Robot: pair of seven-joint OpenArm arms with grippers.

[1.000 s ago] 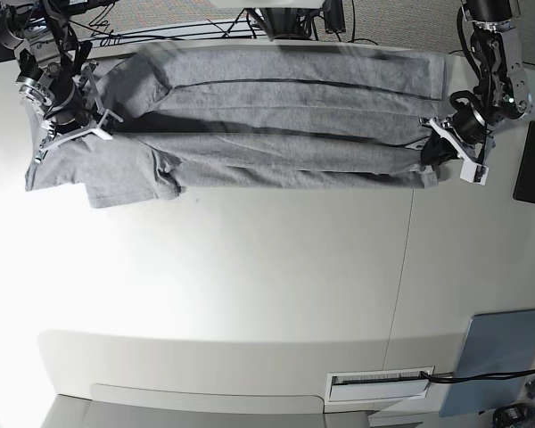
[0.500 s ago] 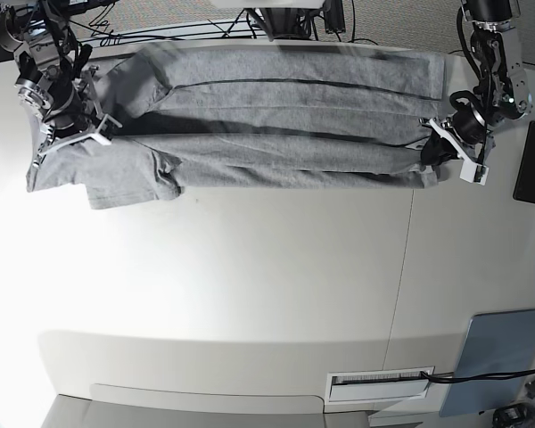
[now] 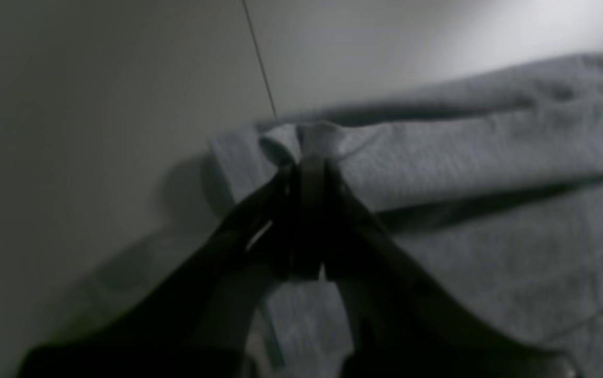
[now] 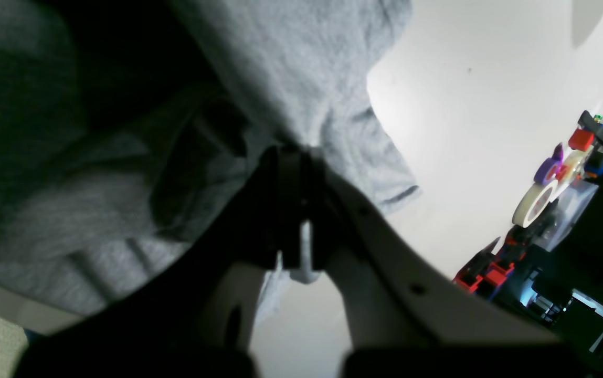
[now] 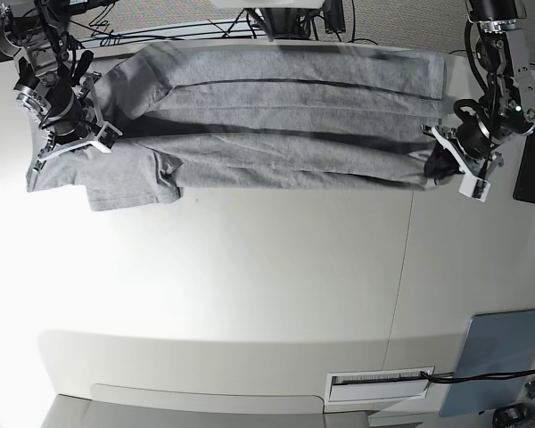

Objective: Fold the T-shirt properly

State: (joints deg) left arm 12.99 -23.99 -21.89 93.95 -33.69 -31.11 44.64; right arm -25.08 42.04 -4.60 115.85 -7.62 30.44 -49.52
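The heather-grey T-shirt lies lengthwise along the far edge of the table, in long folds and pulled tight between both grippers. In the base view my left gripper is shut on the shirt's right-hand end. The left wrist view shows its jaws pinching a small bunched fold of T-shirt cloth. My right gripper is shut on the left-hand end, by a sleeve that lies flat on the table. Seen from the right wrist, its jaws clamp the T-shirt, which drapes over them. No lettering shows.
A black flat object lies at the table's right edge, just beyond the left gripper. A blue-grey pad and a white labelled strip sit at the front right. A tape roll and coloured parts lie past the table's left side.
My left gripper has shifted slightly to the right and toward the front, pulling that end of the shirt with it. The right gripper has barely moved. Both stay shut on the cloth.
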